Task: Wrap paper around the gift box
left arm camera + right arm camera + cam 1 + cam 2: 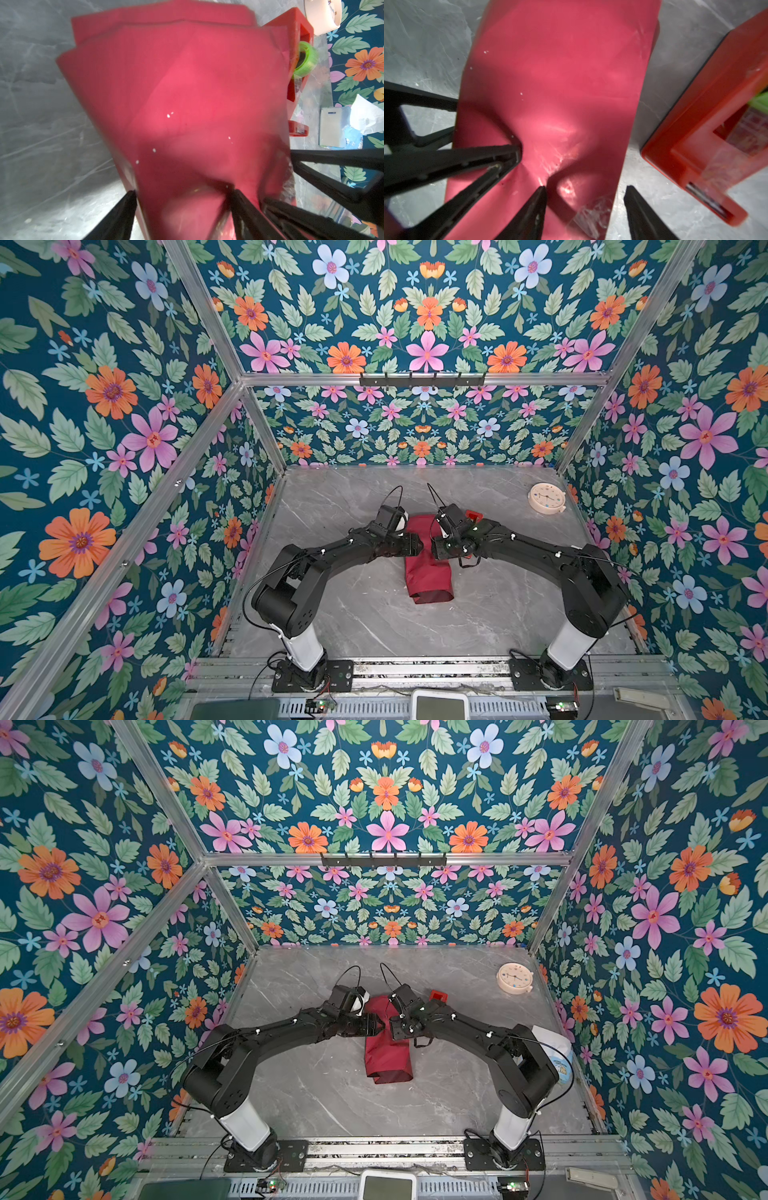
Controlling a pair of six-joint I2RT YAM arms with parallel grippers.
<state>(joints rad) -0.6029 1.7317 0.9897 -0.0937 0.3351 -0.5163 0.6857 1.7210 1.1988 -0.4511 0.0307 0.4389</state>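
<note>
The maroon paper (428, 576) (386, 1056) lies rolled round a long parcel in mid-table; the gift box is hidden inside it. Both grippers meet over the parcel's middle. My left gripper (184, 199) (417, 545) is open, one finger at the parcel's side edge, the other fingertip (234, 194) pressing a dent into the paper (187, 83). My right gripper (585, 193) (434, 549) is open too: one fingertip (542, 192) rests on the paper (560, 62), the other hangs over bare table beside the parcel. Crumpled clear tape (591, 212) sticks to the paper near it.
A red tape dispenser (472, 515) (706, 124) with a green roll (305, 58) stands just right of the parcel's far end. A cream clock (546, 498) lies at the back right. A white packet (557, 1052) sits by the right wall.
</note>
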